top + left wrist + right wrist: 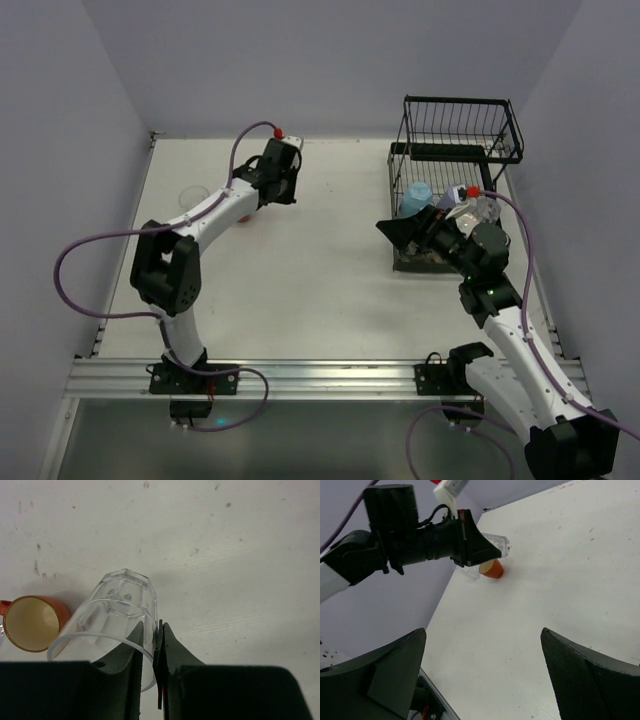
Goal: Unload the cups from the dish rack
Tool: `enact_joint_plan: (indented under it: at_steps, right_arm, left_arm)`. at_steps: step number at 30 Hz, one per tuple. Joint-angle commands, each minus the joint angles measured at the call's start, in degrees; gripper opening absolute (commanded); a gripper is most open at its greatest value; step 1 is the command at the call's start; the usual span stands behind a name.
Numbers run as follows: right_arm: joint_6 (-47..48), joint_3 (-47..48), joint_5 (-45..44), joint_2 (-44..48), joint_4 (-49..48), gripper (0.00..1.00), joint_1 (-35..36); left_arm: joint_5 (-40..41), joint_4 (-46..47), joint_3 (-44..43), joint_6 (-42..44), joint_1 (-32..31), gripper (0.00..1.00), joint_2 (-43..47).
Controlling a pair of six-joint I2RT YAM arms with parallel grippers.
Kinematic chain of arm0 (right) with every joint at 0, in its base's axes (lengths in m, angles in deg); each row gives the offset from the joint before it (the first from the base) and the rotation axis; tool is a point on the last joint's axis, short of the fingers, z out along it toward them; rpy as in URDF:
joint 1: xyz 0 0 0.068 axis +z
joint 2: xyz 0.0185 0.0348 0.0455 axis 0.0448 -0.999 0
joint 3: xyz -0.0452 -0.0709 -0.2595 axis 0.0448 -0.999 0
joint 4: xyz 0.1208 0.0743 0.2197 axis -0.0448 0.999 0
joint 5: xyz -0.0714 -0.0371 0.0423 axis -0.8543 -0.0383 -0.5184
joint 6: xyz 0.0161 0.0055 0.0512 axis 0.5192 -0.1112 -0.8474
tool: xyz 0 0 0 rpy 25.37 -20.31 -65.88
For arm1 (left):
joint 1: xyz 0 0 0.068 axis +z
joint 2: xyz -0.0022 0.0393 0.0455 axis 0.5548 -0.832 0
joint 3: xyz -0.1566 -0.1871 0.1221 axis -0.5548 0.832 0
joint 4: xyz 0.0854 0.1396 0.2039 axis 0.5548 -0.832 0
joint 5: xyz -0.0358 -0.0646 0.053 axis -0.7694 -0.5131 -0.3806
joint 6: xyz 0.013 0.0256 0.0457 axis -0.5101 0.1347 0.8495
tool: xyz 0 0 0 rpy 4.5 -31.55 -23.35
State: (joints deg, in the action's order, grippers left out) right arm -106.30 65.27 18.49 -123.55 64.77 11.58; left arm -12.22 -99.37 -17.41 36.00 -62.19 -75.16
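Note:
My left gripper is shut on the wall of a clear glass, one finger inside and one outside. It holds the glass tilted, low over the table left of centre. An orange-red cup stands just beside the glass and also shows in the right wrist view. My right gripper is open and empty at the left side of the black wire dish rack, facing left. A light blue cup sits in the rack's lower tray. Other cups there are hidden behind the right wrist.
A second clear glass stands on the table left of the left arm, and also shows in the right wrist view. Purple walls enclose the table on three sides. A metal rail runs along the near edge.

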Motion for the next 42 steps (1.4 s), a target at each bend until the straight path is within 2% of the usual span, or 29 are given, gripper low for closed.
enact_joint_plan:
  at_steps: [1,3,11,15,18,22,23,29,30,34,38,42]
  right_arm:
    - [4.28,3.15,-1.96,0.85,2.88,0.99,0.09]
    - [4.80,2.98,-2.05,0.85,3.06,0.99,0.09]
    - [4.90,2.71,-1.78,0.77,3.32,0.99,0.09]
    - [4.72,2.53,-1.78,1.12,3.15,0.99,0.09]
    - [4.81,2.45,-1.96,1.20,3.32,0.99,0.09]
    - [5.42,2.71,-2.57,1.29,3.58,0.99,0.09]
    - [7.16,3.15,-3.36,1.47,5.93,0.99,0.00]
    - [15.43,7.27,-15.39,5.77,16.39,0.99,0.00]
    - [16.40,8.76,-17.15,6.12,17.55,0.99,0.00]
    - [19.39,12.11,-24.79,5.78,23.52,0.99,-0.09]
    - [20.19,14.31,-28.30,2.19,27.04,0.99,-0.09]
    - [23.43,16.33,-32.63,-0.89,30.47,0.99,0.00]
  left_arm:
    - [-2.34,-6.03,-6.36,2.81,3.87,0.00,-4.69]
    - [-5.33,-6.31,-7.33,3.07,5.37,0.00,-8.03]
    - [-8.49,-10.44,-12.09,4.83,7.22,0.00,-15.25]
    - [-8.85,-11.75,-11.56,5.27,7.40,0.05,-17.27]
    - [-8.68,-12.45,-11.38,5.62,7.40,0.15,-17.89]
    - [-8.50,-12.90,-11.30,5.89,7.22,0.41,-17.28]
    - [-8.06,-12.99,-11.12,5.89,7.22,0.44,-17.01]
    - [-7.71,-12.72,-10.50,5.62,7.05,0.69,-13.68]
    - [-8.32,-12.29,-10.59,5.27,7.05,0.77,-12.28]
    - [-17.09,-9.39,-10.68,3.17,6.61,0.98,-6.83]
    - [-20.01,-4.13,-9.89,1.84,5.38,1.00,1.85]
    - [-24.04,1.06,-5.43,-0.78,4.24,1.00,10.57]
